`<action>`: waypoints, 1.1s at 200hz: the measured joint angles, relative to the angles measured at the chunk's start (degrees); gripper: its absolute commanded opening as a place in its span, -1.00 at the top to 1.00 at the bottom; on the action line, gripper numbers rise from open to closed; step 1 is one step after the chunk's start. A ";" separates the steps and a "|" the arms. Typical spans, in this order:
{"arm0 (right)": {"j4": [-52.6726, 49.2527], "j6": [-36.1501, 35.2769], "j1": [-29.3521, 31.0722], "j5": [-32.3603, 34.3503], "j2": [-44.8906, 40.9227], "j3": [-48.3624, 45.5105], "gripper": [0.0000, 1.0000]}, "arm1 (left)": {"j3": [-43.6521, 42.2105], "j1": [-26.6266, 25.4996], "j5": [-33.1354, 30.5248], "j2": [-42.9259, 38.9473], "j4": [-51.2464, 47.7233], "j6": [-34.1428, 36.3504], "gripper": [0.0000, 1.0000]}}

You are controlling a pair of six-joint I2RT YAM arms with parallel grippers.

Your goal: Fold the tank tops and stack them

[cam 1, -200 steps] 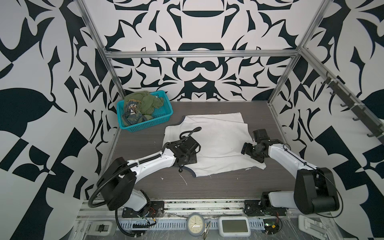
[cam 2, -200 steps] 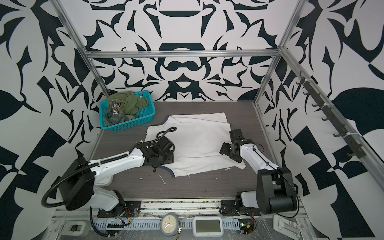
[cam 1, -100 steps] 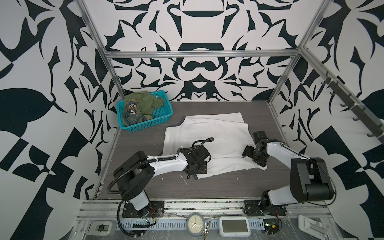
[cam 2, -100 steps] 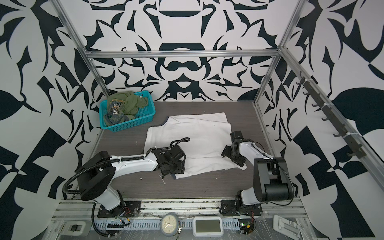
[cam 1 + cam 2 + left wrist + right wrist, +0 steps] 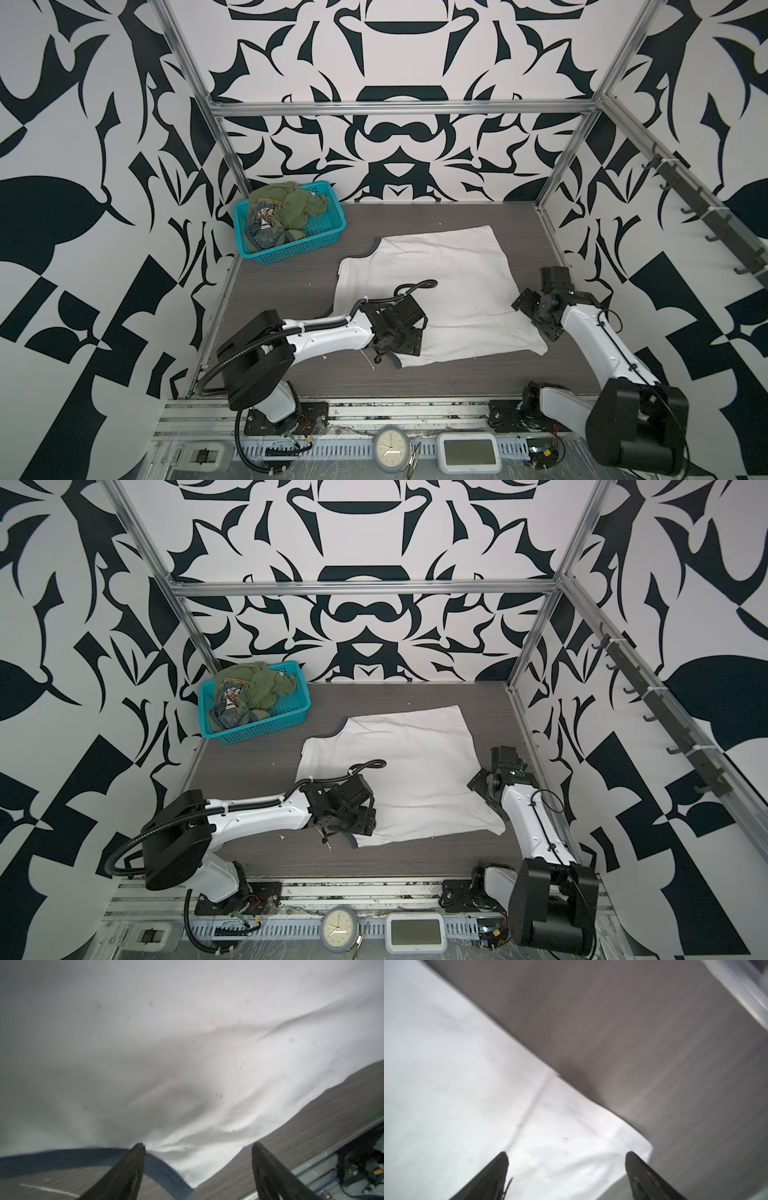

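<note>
The white tank top (image 5: 440, 286) (image 5: 407, 766) lies spread flat on the dark table, in both top views. Its navy trim (image 5: 164, 1169) curves round the near-left corner. My left gripper (image 5: 395, 353) (image 5: 198, 1147) hovers open over that corner, and nothing sits between its fingers. Open and empty as well, my right gripper (image 5: 544, 332) (image 5: 567, 1155) is just above the top's near-right corner (image 5: 641, 1145). The olive green tank top (image 5: 291, 205) (image 5: 253, 683) is bunched in the teal basket (image 5: 299, 249) at the back left.
Bare dark table (image 5: 291, 299) shows left of the white top and along the front edge. A metal frame rail (image 5: 552, 249) borders the table on the right, close to my right arm. A loose white thread (image 5: 368, 359) lies near the left gripper.
My left gripper slid from the top's left edge toward the front, to the near-left corner, and opened wider. My right gripper shifted slightly toward the near-right corner. The white top stayed flat.
</note>
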 measured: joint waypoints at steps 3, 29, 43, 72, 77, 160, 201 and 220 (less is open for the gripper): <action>0.13 -0.17 1.33 0.31 0.59 1.05 -0.79 | 0.50 0.96 -0.02 -0.20 0.07 0.26 -0.65; 3.72 -1.97 9.81 -1.40 10.19 10.23 -0.78 | 4.48 9.05 -1.27 1.29 0.94 2.49 -0.64; 6.67 -2.69 11.67 -3.67 16.52 13.66 -0.77 | 6.43 12.28 -1.53 3.89 1.51 3.23 -0.64; 9.38 -3.65 12.22 -6.27 28.96 18.23 -0.76 | 8.28 14.88 -1.27 10.93 3.15 3.82 -0.65; 9.70 -3.82 12.22 -6.75 30.69 18.62 -0.74 | 8.35 14.88 -1.09 12.02 3.28 3.85 -0.65; 13.94 -0.72 1.62 -10.34 31.82 12.90 -0.63 | 11.41 7.63 1.81 17.03 6.69 3.08 -0.68; 14.67 0.61 -9.38 -9.46 25.90 6.40 -0.63 | 13.86 0.44 5.81 17.33 5.99 3.23 -0.68; 14.19 0.55 -9.01 -8.79 25.79 6.40 -0.63 | 14.27 1.77 4.98 14.80 3.96 3.28 -0.62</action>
